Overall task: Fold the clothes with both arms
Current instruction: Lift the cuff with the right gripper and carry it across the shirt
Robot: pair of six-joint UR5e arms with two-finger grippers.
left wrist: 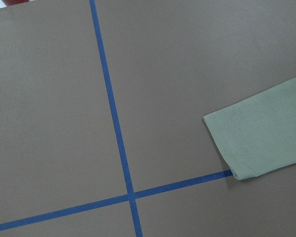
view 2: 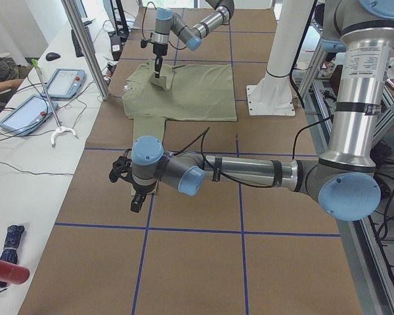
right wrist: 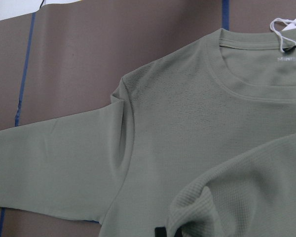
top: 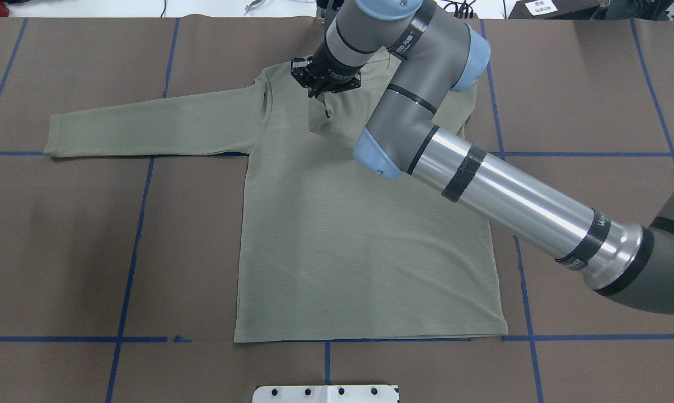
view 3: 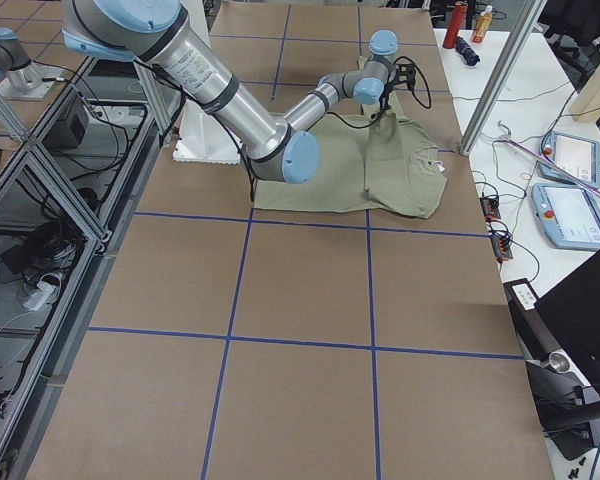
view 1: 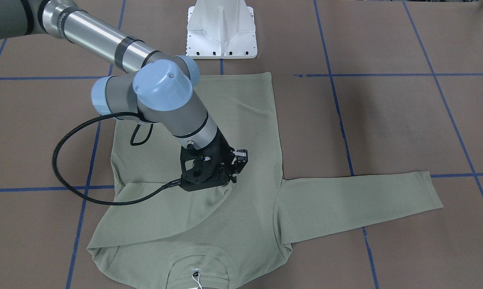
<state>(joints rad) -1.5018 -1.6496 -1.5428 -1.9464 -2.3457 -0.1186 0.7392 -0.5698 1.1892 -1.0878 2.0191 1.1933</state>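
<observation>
The right claw (top: 319, 92) pinches the end of the right sleeve (view 1: 165, 208), its jaws narrow on the knit and the fabric raised a little over the chest of the shirt (top: 365, 235). The shirt lies flat on the table (top: 62, 252), with its collar (view 1: 197, 257) away from the robot and a tag (view 1: 196, 279) at the neck. The right sleeve crosses the chest. The left sleeve (top: 152, 129) stretches straight out to the side. The left claw (view 2: 136, 197) hangs over the table near that sleeve's cuff (left wrist: 256, 133); it is wide.
</observation>
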